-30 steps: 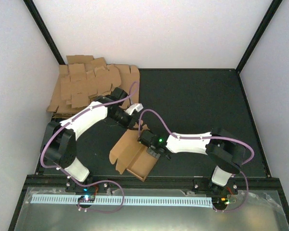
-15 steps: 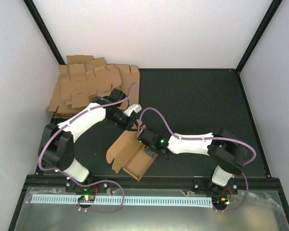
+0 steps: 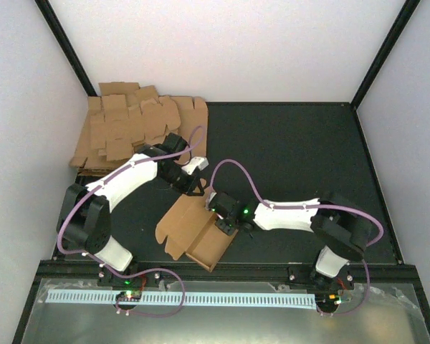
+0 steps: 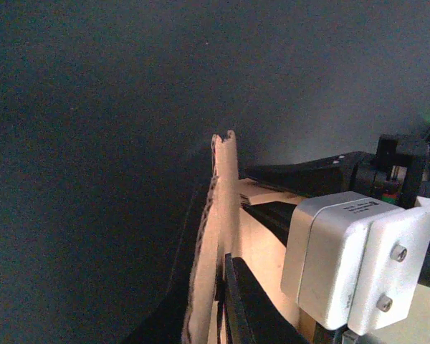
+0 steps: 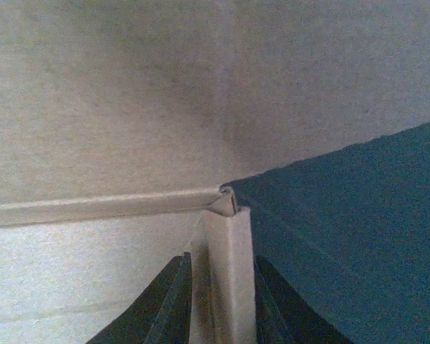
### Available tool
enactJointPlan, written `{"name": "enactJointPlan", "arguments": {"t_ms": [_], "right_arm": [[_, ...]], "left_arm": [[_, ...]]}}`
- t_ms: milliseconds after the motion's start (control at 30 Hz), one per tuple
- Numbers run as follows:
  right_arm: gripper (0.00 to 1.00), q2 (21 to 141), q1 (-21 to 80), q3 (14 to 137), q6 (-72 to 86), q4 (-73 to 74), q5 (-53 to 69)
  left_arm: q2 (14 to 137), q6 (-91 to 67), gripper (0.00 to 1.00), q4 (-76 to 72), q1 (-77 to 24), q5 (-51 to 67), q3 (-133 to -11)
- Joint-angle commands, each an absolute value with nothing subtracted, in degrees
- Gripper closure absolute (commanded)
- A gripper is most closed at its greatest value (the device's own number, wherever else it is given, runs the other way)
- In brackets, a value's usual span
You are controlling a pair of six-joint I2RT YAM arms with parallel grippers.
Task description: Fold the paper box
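White walls (image 3: 201,50) close in a dark table (image 3: 294,158), seen from above with both arm bases at its near edge.

The left claw (image 3: 198,190) reaches in from the far side. In its wrist view the left claw (image 4: 213,287) is nearly closed on an upright cardboard flap seen edge-on, with a black finger (image 4: 244,308) pressed to the flap's right face and a dark shape just against the left face.

The right claw (image 3: 221,223) comes in from the right. In its own view the right claw (image 5: 222,287) is narrow, with both black fingers (image 5: 168,301) tight against a doubled-over wall of cardboard that stands up between them.

The paper box (image 3: 193,233) lies on the near-middle of the table between the two arms. It is half formed: a flat panel with notched flaps spreads toward the left, and a shallow tray-like part with raised walls sits toward the near edge. Its main fold line runs slantwise, from near-left to far-right. The two claws grip it close together at its far-right end.

A pile of cardboard sheets (image 3: 129,125) fills the far left corner, well apart from the box, and the left arm crosses in front of it. Purple cables (image 3: 233,172) loop over both arms, one arching above the two claws.
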State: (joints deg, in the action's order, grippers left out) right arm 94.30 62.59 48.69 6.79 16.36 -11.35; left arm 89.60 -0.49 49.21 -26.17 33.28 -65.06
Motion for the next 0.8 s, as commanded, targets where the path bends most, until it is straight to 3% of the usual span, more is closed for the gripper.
{"name": "enactJointPlan", "arguments": {"t_ms": [0,167,300,633,767], "right_arm": [[0.75,96.59,62.27,50.78,7.47,17.31,-13.34],[0.82,97.62,62.31,51.06,7.42,17.38,-14.90],[0.97,97.66,62.27,51.07,6.88,17.26,-15.25],[0.98,97.09,62.29,50.58,7.17,16.62,-16.13],[0.98,95.28,62.31,49.42,8.40,15.13,-15.76]], "left_arm": [[88.76,0.88,0.92,48.33,-25.92,29.74,-64.30],[89.26,0.89,0.92,48.24,-25.93,29.49,-64.25],[89.71,0.80,0.92,48.57,-25.93,29.52,-64.63],[89.04,0.13,0.92,49.00,-25.99,32.14,-65.74],[88.68,-0.64,0.77,49.06,-25.93,33.28,-66.71]]}}
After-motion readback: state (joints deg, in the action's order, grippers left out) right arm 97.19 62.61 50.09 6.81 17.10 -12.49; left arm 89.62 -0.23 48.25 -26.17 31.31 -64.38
